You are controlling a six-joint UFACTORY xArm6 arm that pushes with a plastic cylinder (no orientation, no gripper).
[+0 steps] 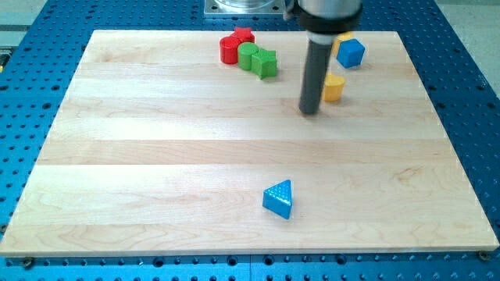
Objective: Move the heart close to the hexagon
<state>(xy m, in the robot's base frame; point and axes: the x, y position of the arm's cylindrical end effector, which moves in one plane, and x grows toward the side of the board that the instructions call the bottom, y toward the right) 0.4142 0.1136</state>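
A yellow heart (334,87) lies on the wooden board (156,156) at the upper right. My tip (311,110) rests on the board just left of and slightly below the heart, very near its left side. A yellow block, apparently the hexagon (342,40), shows only as a sliver above the heart, mostly hidden by the rod and by a blue cube (351,52). The heart sits a short way below the cube and the yellow sliver.
A red star (244,34), a red round block (228,50), a green round block (248,55) and a green star (266,63) are clustered at the top centre. A blue triangle (279,198) lies alone at the lower middle.
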